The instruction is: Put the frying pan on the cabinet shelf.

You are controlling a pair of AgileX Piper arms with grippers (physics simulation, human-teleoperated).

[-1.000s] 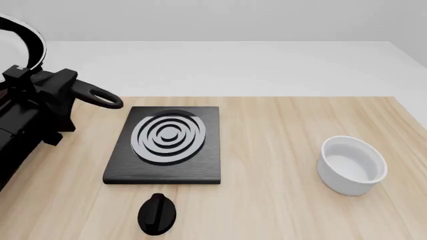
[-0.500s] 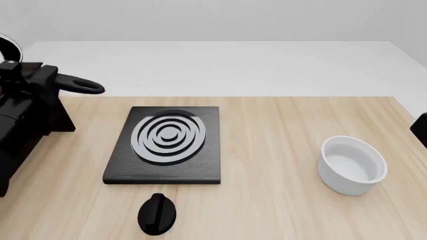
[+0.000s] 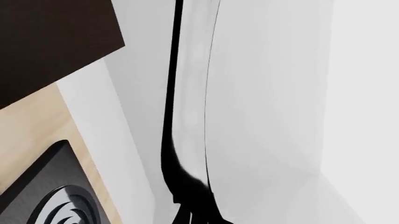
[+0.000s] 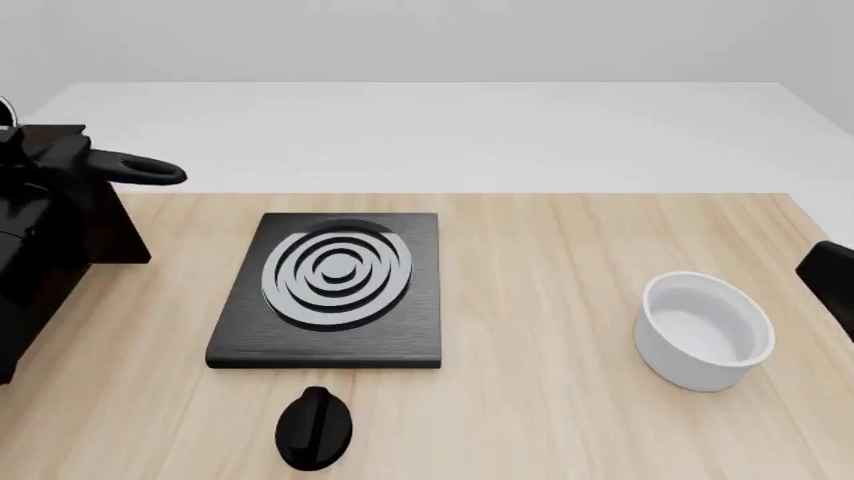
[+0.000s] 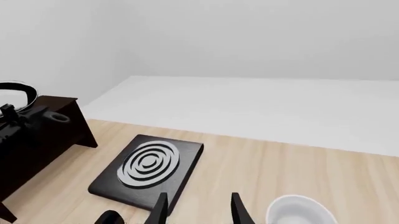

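- Pale wood grain covers the table [image 4: 574, 300], which runs from the near edge back to a white surface behind it.
- A dark brown, nearly black cabinet [image 5: 59, 133] stands at the far left of the table; its top board, the cabinet shelf [image 5: 53, 100], shows in the right wrist view.
- The left gripper [image 4: 47, 165] sits over the cabinet at the left edge of the front view. It is clamped on the long handle of the frying pan [image 4: 140, 170], whose looped end points right, towards the hob.
- In the right wrist view the pan's thin light rim [image 5: 22, 91] stands raised above the cabinet top, tilted on edge. Whether the pan touches the shelf cannot be told.
- The left wrist view shows the pan rim close up as a thin dark curve, with a corner of the cabinet and part of the hob beside it.
- A black square hob [image 4: 334, 290] with silver rings lies left of centre. A black knob [image 4: 315, 428] lies on the table just in front of it.
- A white round bowl [image 4: 705, 330] stands at the right, well apart from the hob.
- The right gripper [image 5: 196, 210] hovers above the table near the bowl, its fingers parted and holding nothing.
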